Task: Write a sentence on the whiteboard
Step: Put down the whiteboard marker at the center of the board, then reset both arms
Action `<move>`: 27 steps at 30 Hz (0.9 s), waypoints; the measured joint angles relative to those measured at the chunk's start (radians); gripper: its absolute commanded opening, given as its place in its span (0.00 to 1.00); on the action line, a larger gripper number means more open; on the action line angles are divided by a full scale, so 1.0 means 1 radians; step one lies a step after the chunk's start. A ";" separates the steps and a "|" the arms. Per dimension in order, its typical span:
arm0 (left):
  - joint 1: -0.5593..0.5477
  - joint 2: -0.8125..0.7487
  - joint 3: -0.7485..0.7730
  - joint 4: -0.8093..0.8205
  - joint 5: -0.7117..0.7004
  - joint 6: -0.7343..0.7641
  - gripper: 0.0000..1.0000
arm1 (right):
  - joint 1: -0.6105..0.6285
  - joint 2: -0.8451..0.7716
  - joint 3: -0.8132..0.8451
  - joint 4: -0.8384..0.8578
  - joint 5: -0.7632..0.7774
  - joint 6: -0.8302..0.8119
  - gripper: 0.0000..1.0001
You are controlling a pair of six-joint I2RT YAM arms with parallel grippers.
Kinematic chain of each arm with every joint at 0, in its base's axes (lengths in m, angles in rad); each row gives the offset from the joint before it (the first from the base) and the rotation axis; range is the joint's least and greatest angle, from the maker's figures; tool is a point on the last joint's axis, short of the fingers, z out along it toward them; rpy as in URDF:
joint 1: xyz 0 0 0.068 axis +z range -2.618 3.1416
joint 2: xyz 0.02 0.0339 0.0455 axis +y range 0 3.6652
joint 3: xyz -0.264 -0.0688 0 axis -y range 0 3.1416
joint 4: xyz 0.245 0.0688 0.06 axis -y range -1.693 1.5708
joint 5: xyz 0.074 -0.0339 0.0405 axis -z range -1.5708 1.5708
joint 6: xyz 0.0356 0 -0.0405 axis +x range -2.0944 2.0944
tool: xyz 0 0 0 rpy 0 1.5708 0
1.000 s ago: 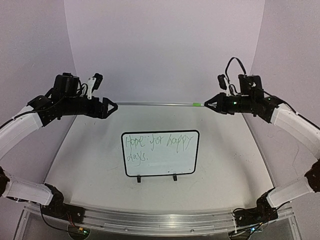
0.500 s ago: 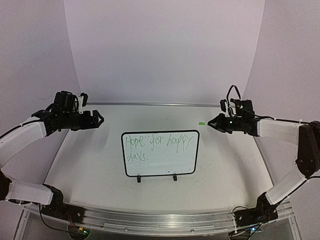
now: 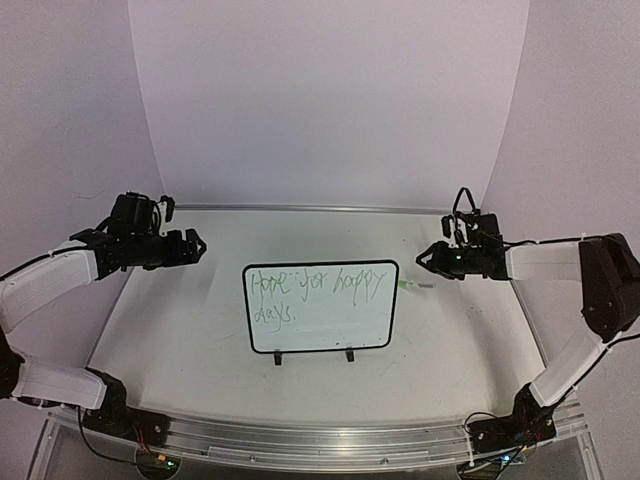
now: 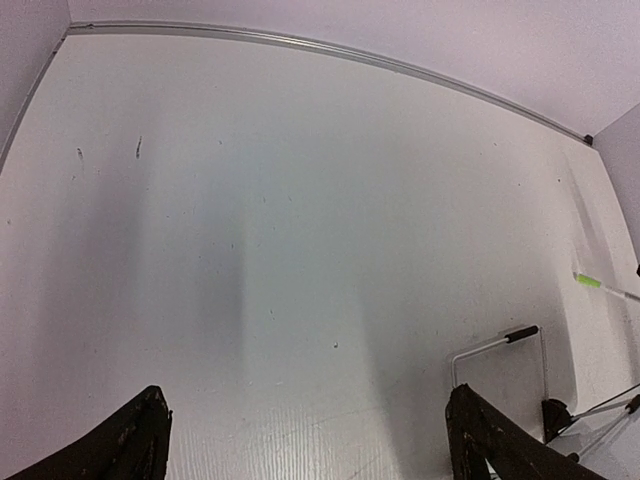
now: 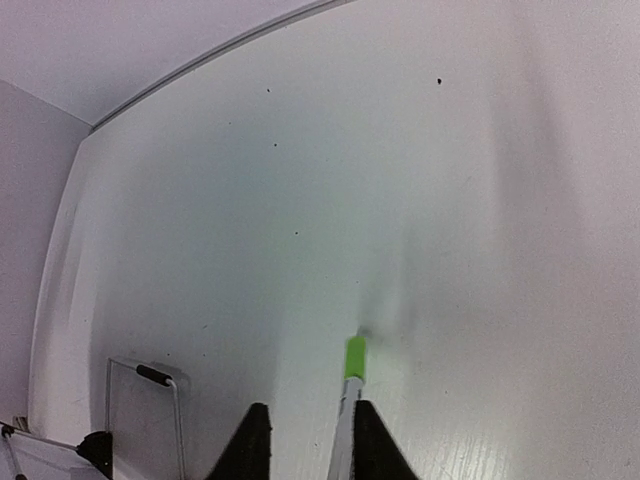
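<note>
Green ink on white: the sentence (image 3: 315, 287) sits in two thin handwritten lines across the upper part of the whiteboard (image 3: 330, 335), reading something like "Hope for happy days". The whiteboard stands upright in the middle of the table (image 3: 180, 340), black border all round, its two small black feet (image 3: 278, 357) on the lower long edge.

Over on the left, the left gripper (image 3: 197, 246) hovers above the table, off the whiteboard's left side and well apart from it. Its wrist camera shows the fingers (image 4: 135, 445) spread wide, with only bare tabletop between them.

On the other side, the right gripper (image 3: 424, 257) hangs low beside the whiteboard's right side. The pen (image 3: 417, 285), white barrel and green end, lies on the table just off the whiteboard's right edge, green end towards it, right under those tips. From the right wrist the pen (image 5: 350, 375) shows in the narrow gap between the two fingers, close to one and clear of the other, so the jaws stand slightly parted and clamp nothing.
</note>
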 measured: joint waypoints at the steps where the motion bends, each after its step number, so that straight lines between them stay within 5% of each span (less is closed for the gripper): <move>1: 0.000 0.000 -0.002 0.001 -0.006 -0.001 0.95 | -0.002 0.000 -0.003 0.000 0.008 0.000 0.45; 11: 0.029 0.004 -0.041 0.028 -0.048 -0.003 0.96 | -0.014 -0.004 -0.009 -0.029 0.100 -0.035 0.88; 27: 0.293 0.028 -0.189 0.255 -0.122 -0.003 0.97 | -0.260 -0.234 -0.084 -0.084 0.210 -0.132 0.92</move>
